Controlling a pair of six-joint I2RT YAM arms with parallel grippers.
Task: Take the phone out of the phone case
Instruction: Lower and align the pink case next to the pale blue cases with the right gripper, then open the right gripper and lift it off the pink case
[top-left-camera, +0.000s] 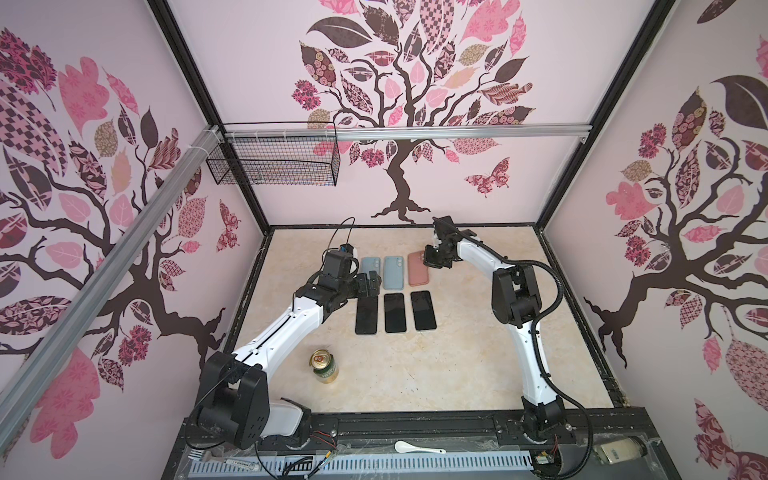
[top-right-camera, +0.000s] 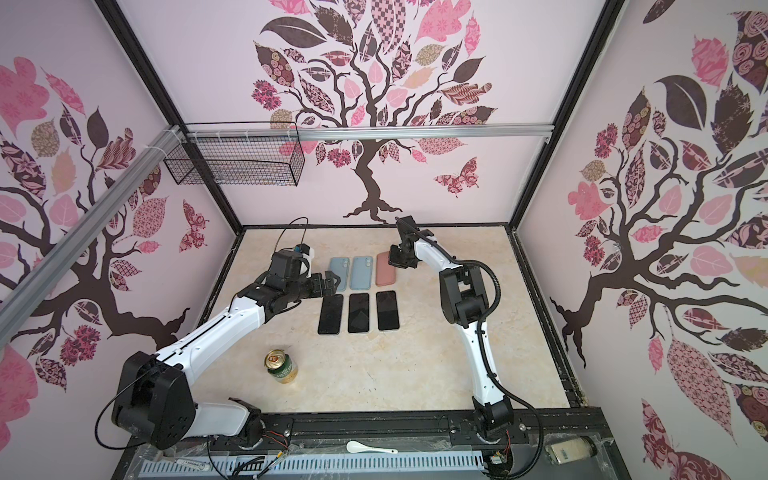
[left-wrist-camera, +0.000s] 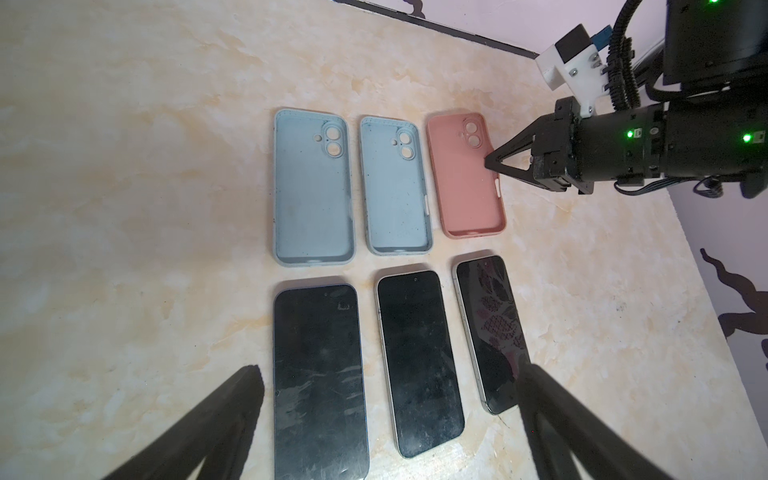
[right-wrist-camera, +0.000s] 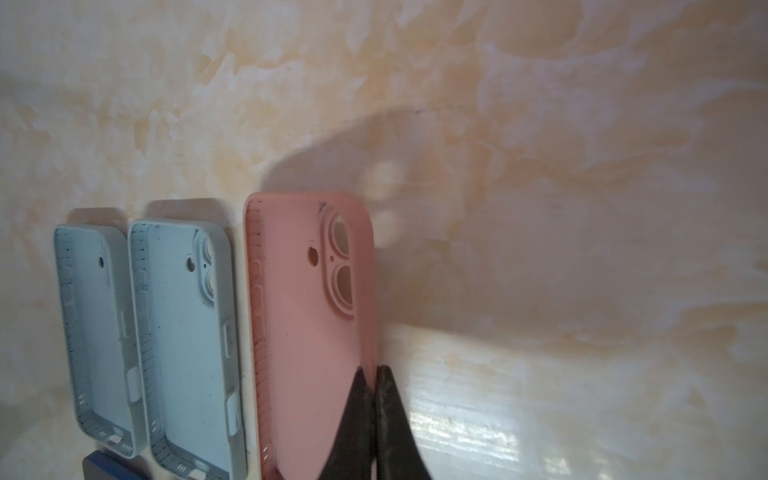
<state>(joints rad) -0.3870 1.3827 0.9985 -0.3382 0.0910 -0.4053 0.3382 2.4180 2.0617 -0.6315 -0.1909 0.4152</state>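
Three phones (top-left-camera: 395, 312) lie screen-up in a row on the marble table, also seen in the left wrist view (left-wrist-camera: 419, 361). Behind them lie three empty phone cases: two light blue (top-left-camera: 393, 272) (left-wrist-camera: 313, 187) and one pink (top-left-camera: 417, 272) (right-wrist-camera: 307, 316). My right gripper (right-wrist-camera: 374, 370) (left-wrist-camera: 492, 164) is shut on the pink case's right side wall, one finger inside and one outside. Light spots in the case's shadow suggest that edge is raised slightly. My left gripper (left-wrist-camera: 388, 374) (top-left-camera: 370, 283) hovers open over the left end of the rows, holding nothing.
A green drink can (top-left-camera: 324, 365) stands near the front left of the table. A wire basket (top-left-camera: 274, 162) hangs on the back rail. A white spoon (top-left-camera: 415, 448) lies on the front frame. Walls close in on three sides.
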